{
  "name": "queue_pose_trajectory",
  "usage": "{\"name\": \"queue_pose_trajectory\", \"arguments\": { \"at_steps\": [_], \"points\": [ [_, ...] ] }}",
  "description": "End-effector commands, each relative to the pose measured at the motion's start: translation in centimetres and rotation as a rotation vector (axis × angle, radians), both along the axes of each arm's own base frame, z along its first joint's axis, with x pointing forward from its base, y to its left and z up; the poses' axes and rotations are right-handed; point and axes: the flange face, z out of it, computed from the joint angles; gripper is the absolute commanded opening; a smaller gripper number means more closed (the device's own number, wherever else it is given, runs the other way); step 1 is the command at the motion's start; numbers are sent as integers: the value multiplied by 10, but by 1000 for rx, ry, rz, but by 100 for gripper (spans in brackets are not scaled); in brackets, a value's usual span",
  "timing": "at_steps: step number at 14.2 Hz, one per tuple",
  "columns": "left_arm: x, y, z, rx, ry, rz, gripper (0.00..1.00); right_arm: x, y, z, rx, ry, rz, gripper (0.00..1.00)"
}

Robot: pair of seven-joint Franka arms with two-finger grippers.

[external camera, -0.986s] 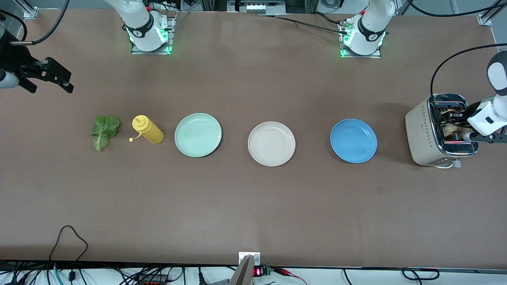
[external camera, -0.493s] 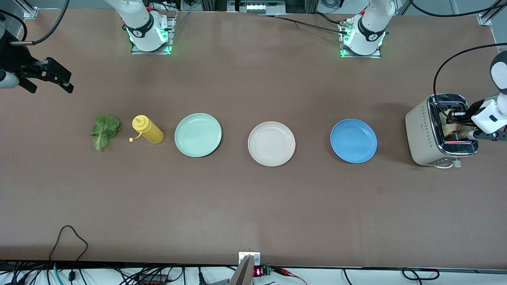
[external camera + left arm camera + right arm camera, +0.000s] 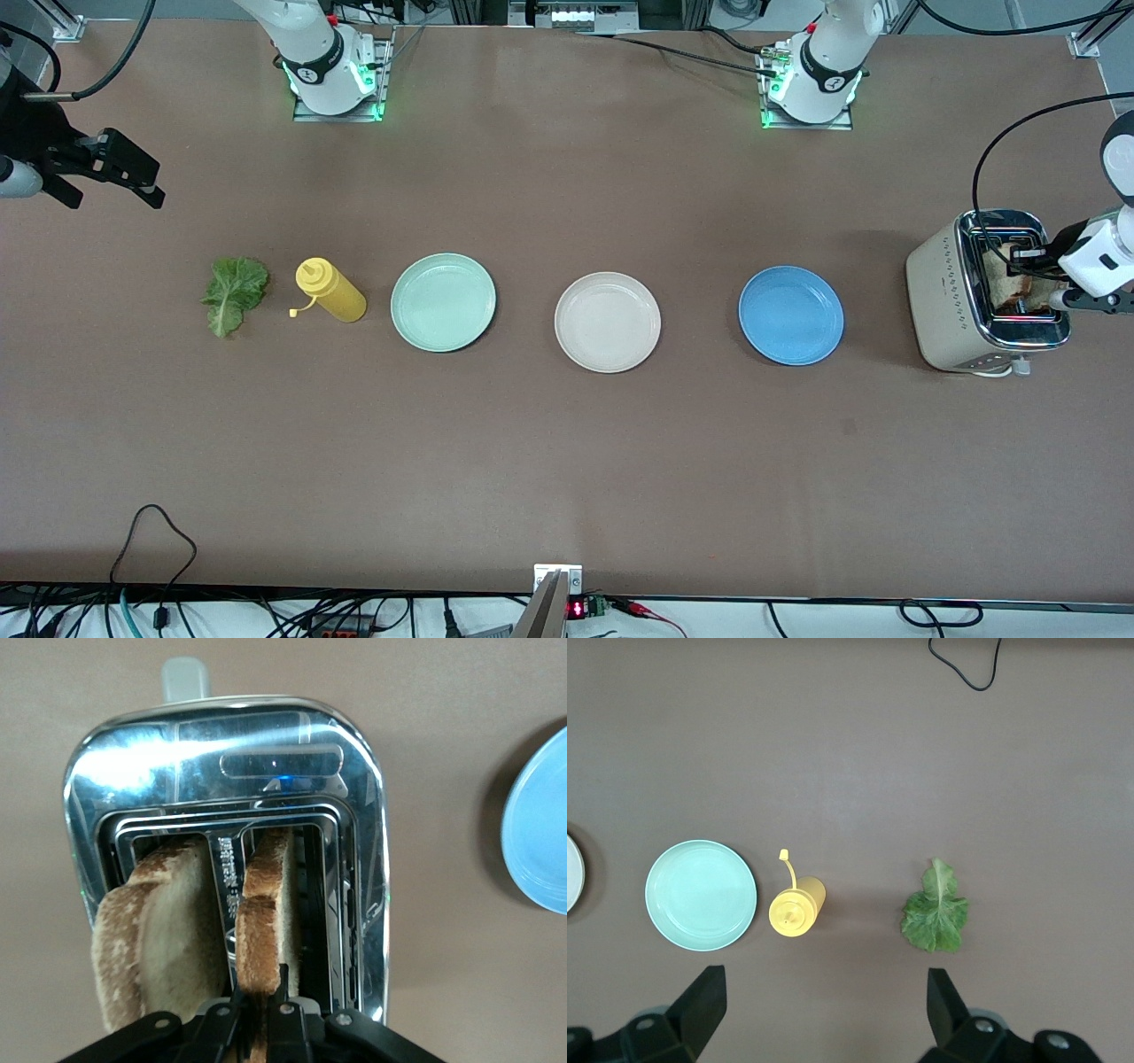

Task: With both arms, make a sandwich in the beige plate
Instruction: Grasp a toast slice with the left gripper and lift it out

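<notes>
the toaster slots hide the lower parts of both bread slices, and the blue plate is cut off.

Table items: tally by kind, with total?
Plates: 3 (mint-green plate, beige plate, blue plate)
Bread slices: 2 (bread slice, second bread slice)
Toaster: 1
Mustard bottle: 1
Lettuce leaf: 1
Total: 8

A wide brown table was evenly lit from above; black cables were strewn along its camera-side edge.
</notes>
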Motion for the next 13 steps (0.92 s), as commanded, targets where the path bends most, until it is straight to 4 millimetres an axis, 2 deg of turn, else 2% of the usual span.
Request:
{"name": "queue_pose_trajectory", "arguments": {
  "at_steps": [1, 6, 8, 10, 11, 13],
  "points": [
    [6, 1, 45, 8, 23, -20, 1, -2, -3, 0, -2, -10, 8, 100],
    [23, -27, 122, -5, 75, -49, 1, -3, -3, 1, -2, -10, 8, 100],
    [32, -36, 143, -3, 63, -65, 0, -3, -3, 1, -2, -10, 8, 100],
    [42, -57, 164, 12, 18, -95, 0, -3, -3, 1, -2, -10, 8, 100],
    [48, -67, 168, 14, 7, -110, 1, -3, -3, 0, -2, -8, 8, 100],
    [58, -102, 171, 0, 1, -162, 1, -3, -3, 1, -2, -10, 10, 100]
  ]
}}
